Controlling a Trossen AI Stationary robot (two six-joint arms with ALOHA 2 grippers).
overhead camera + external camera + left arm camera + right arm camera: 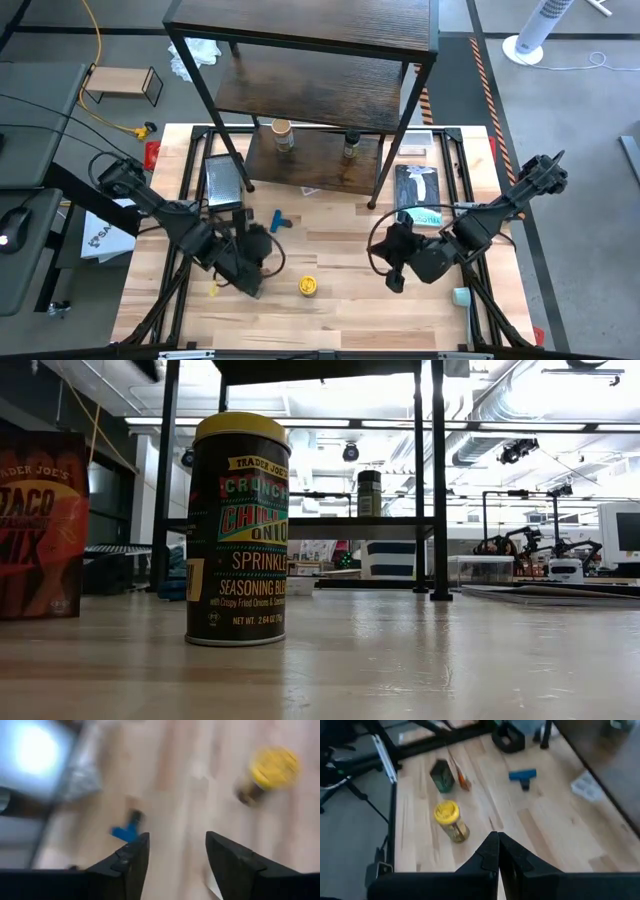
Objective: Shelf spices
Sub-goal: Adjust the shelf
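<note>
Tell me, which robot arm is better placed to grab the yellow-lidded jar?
Probably the left. The left gripper hovers close beside the yellow-lidded jar with fingers apart, while the right gripper sits farther off, shut.

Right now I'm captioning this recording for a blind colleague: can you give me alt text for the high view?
A yellow-lidded jar stands on the wooden table between two dark arms, left end effector near it and right end effector farther off. Behind them, the dark shelf holds a tan-lidded jar and a black-lidded jar on its lowest board.
</note>
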